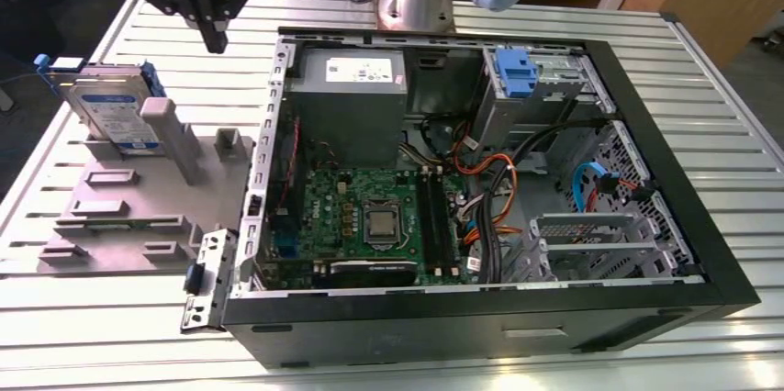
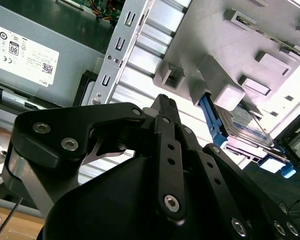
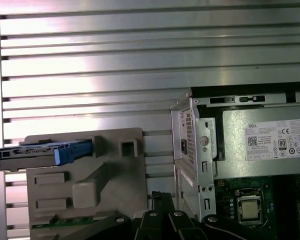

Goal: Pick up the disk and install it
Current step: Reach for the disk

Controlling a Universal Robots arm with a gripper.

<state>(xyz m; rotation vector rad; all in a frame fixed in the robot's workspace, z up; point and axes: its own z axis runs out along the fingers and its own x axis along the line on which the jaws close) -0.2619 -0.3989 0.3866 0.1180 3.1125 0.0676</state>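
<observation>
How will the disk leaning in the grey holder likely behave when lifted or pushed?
The disk looks metal-cased, so it is probably stiff and rather heavy for its size. It stands tilted on edge in the grey holder, so a sideways push might tip it. Its smooth faces could be slippery; the blue side rails may grip better.

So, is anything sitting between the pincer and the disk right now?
Nothing visible does. In the exterior view the pincer hangs in open air above the disk, which stands on edge in the grey holder. The holder's upright post stands close beside the disk.
</observation>
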